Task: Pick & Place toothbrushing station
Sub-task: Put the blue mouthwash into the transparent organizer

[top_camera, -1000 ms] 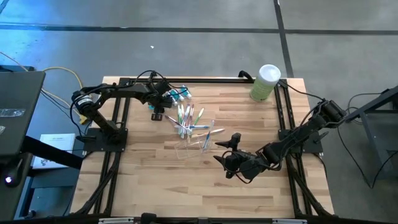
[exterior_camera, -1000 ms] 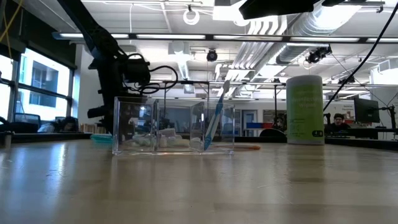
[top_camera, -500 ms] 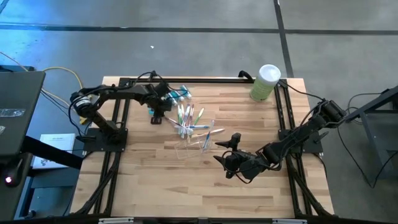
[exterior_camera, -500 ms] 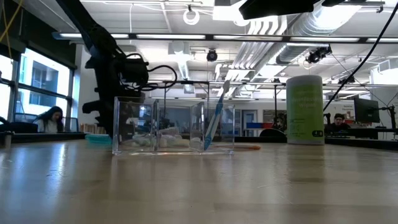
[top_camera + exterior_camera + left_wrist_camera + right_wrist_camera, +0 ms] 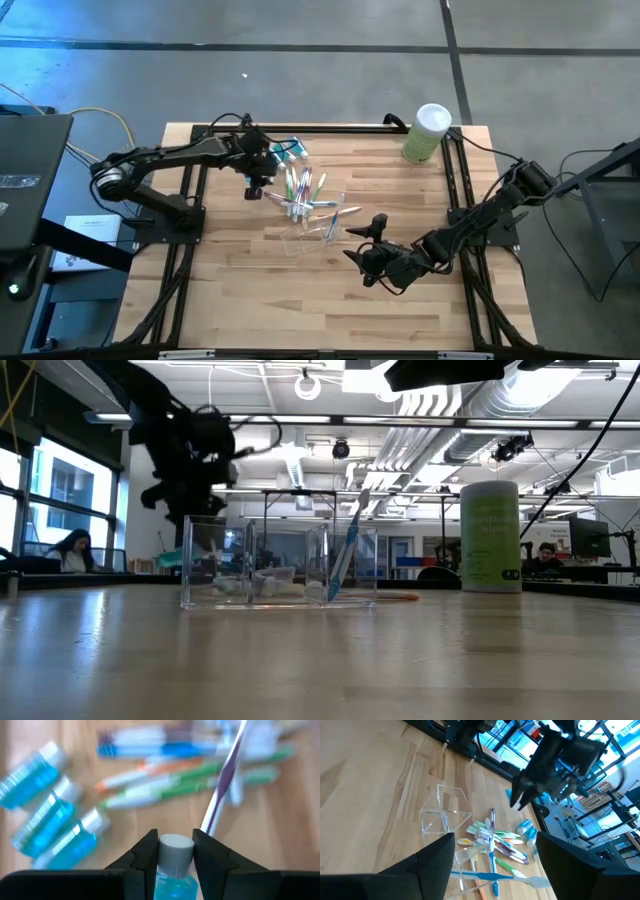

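Several slim multicoloured toothbrushes (image 5: 303, 190) lie in a loose heap on the wooden table, some reaching onto a clear plastic compartment holder (image 5: 312, 232); a blue brush (image 5: 345, 555) stands slanted in it. Three teal-and-white bottles (image 5: 47, 815) lie flat beside the brushes at the far left (image 5: 288, 152). My left gripper (image 5: 255, 186) hangs above the table next to them, shut on a fourth bottle (image 5: 175, 870). My right gripper (image 5: 365, 256) is open and empty, well above the table toward its near right, with the holder (image 5: 445, 815) ahead of it. My left gripper pinches the bottle between its two fingers (image 5: 146, 855) by the grey-white cap (image 5: 175, 846). The cap sits between the fingertips. The fingers point down at the table from above, and the bottle is lifted clear of it.
A larger light-green canister (image 5: 428, 132) with a white lid stands at the far right corner. Black frame rails run along the table's left, right and far edges. People sit in the room beyond the table in the low view.
My left gripper has risen from table height beside the bottles to a little above the table, staying over nearly the same spot. My right arm has kept still.
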Robot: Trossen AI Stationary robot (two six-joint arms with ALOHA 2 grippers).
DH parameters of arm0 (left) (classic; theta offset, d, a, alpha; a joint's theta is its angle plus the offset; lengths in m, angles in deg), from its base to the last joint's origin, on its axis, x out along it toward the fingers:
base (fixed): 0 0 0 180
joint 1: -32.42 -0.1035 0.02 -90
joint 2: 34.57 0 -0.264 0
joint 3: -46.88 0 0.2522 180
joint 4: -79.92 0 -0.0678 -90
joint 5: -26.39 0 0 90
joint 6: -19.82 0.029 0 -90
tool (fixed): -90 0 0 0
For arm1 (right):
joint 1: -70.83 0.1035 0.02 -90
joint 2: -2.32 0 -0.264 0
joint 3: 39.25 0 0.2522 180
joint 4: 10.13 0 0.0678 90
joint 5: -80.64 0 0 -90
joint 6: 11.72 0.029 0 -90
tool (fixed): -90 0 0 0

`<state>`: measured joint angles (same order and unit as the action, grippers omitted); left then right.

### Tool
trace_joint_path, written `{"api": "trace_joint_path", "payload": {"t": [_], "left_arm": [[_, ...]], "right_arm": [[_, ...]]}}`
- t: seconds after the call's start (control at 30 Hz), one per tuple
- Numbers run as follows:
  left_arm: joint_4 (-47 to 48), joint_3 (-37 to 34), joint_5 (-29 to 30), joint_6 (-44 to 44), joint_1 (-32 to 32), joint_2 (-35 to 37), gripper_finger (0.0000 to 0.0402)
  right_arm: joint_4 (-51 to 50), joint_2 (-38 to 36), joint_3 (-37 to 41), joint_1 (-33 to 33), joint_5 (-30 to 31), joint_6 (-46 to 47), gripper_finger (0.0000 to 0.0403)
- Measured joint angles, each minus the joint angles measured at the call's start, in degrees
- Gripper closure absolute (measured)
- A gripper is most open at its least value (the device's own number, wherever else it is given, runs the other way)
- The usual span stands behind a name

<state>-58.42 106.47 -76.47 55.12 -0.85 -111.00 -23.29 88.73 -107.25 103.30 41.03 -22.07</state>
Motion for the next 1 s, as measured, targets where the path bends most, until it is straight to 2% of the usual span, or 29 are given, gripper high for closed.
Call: {"api": "trace_joint_path", "payload": {"t": [0.1,0.2,0.3,0.4,0.57,0.73,0.83,1.0], "left_arm": [[-1.8,0.0,-4.8,-3.9,0.9,4.0,0.0304],[-4.7,0.0,-12.8,-8.3,2.9,7.7,0.0304],[-7.8,-0.1,-22.3,-9.7,6.9,10.0,0.0304],[-11.2,-0.2,-26.0,-11.5,12.5,10.5,0.0304],[-22.5,-0.3,-25.6,-13.6,23.2,8.4,0.0304],[-36.0,-0.3,-14.6,-20.1,31.4,3.7,0.0304],[-42.2,-0.3,-9.1,-22.0,34.1,-0.4,0.0304],[-52.6,-0.3,-7.5,-24.3,34.4,-6.6,0.0304]], "right_arm": [[0.0,0.0,0.0,0.0,0.0,0.0,0.013],[0.0,0.0,0.0,0.0,0.0,0.0,0.013],[0.0,0.0,0.0,0.0,0.0,0.1,0.013],[0.0,0.0,0.0,0.0,0.0,0.1,0.013],[0.1,0.0,0.0,0.0,0.0,0.2,0.013],[0.5,0.0,0.0,0.0,0.0,0.2,0.013],[0.5,0.0,0.0,0.0,-1.2,0.2,0.013],[0.5,0.0,0.0,0.0,-3.0,0.2,0.013]]}}
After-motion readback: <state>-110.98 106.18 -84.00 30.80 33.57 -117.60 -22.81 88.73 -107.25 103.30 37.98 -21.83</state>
